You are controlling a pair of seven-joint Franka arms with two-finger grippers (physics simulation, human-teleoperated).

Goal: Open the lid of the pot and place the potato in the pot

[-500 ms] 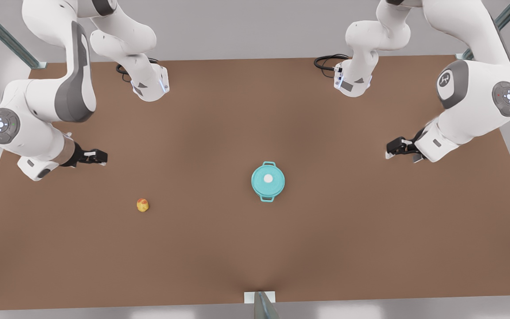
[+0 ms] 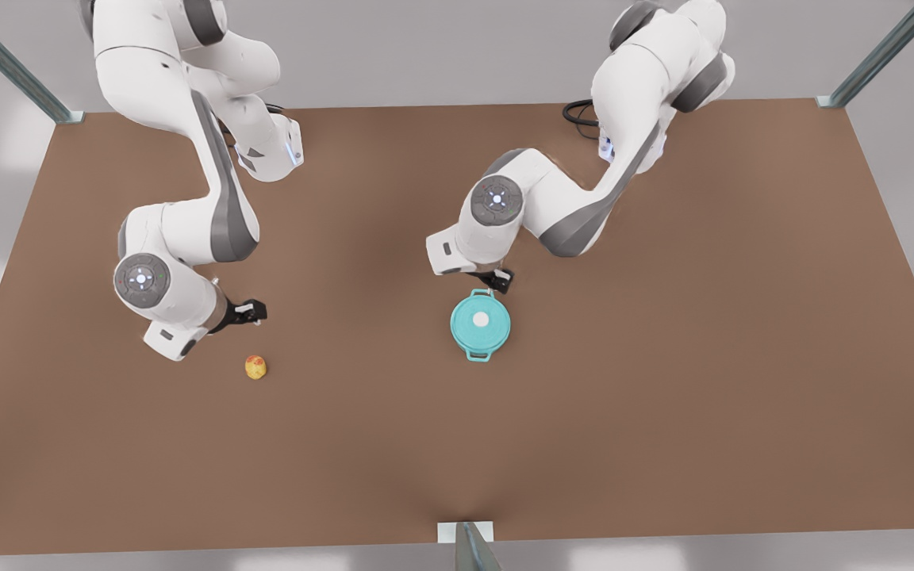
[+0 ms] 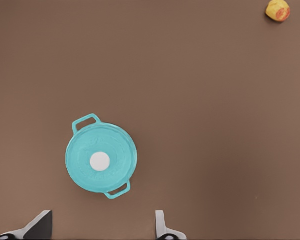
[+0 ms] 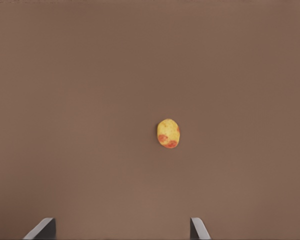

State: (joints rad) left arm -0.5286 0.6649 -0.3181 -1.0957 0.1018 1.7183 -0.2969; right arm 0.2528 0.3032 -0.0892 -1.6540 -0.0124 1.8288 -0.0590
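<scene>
- So far nothing is done: the lid [image 2: 480, 320] sits on the pot [image 2: 481, 350], mid-table [image 2: 663, 396].
- Potato [image 2: 255, 366] lies well left.
- Left gripper [image 2: 499, 281] hovers by the pot, fingers spread.
- Right gripper [image 2: 251, 312] hovers near the potato, fingers spread.

pot lid [image 2: 480, 320] hides inside of pot [image 2: 479, 354]

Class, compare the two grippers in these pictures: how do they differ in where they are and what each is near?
1. The left gripper is above the pot, by its far handle; the right gripper is above the table just short of the potato.
2. The left gripper's wrist view shows the lid on the pot; the right gripper's shows the potato alone.

Shared: both are open and hold nothing.
</scene>
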